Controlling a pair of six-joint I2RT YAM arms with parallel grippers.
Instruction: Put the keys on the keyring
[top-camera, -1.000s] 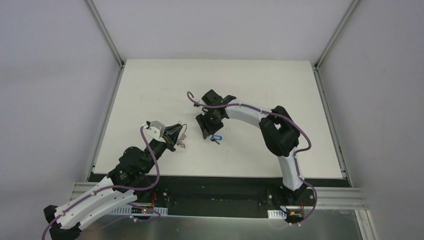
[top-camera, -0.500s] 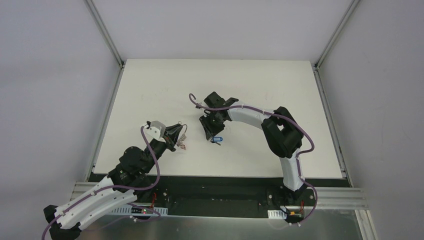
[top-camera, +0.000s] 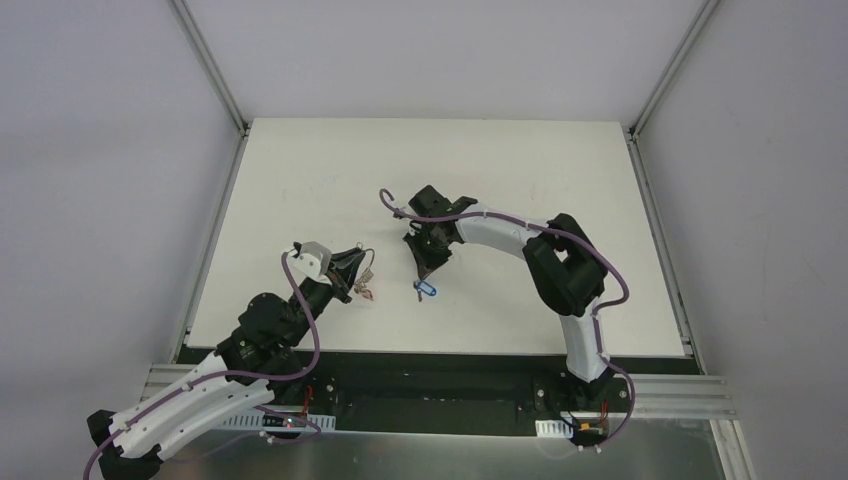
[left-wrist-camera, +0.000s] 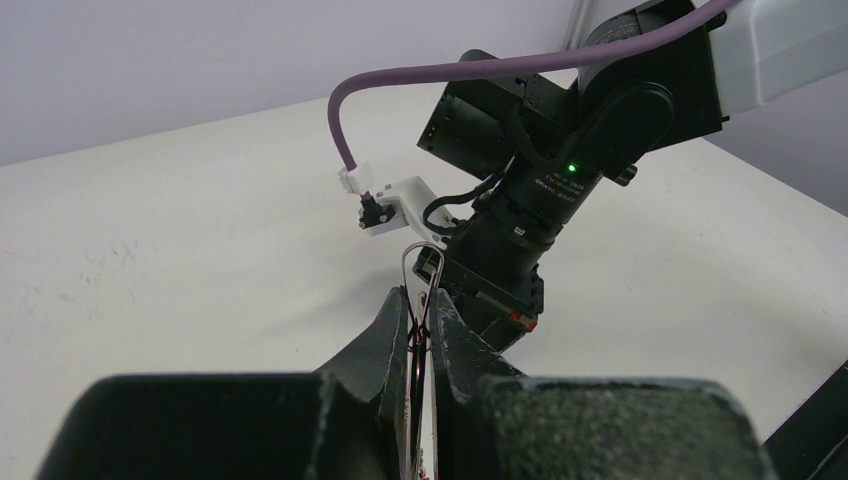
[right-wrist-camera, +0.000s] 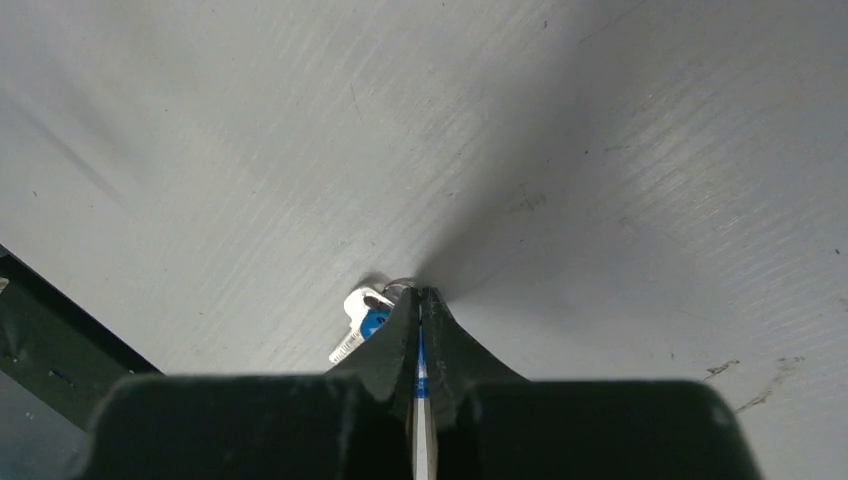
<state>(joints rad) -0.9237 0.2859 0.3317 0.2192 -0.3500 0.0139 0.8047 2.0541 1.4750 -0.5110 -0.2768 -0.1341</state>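
Clamping small ring joining silver key (right-wrist-camera: 375, 322) and blue tag at frame centre: right hand (right-wrist-camera: 419, 296) pinched together on it, down at bench (right-wrist-camera: 600, 150). Left hand (left-wrist-camera: 420, 312) clamped on keyring (left-wrist-camera: 421, 244).

Key: silver blade and head, blue tag beside it, their ring pinched in right claw (right-wrist-camera: 419, 297), near the bench (right-wrist-camera: 620, 180). Keyring (left-wrist-camera: 421, 262): thin silver loop, upright, clamped in left claw (left-wrist-camera: 421, 318), lower part hidden.
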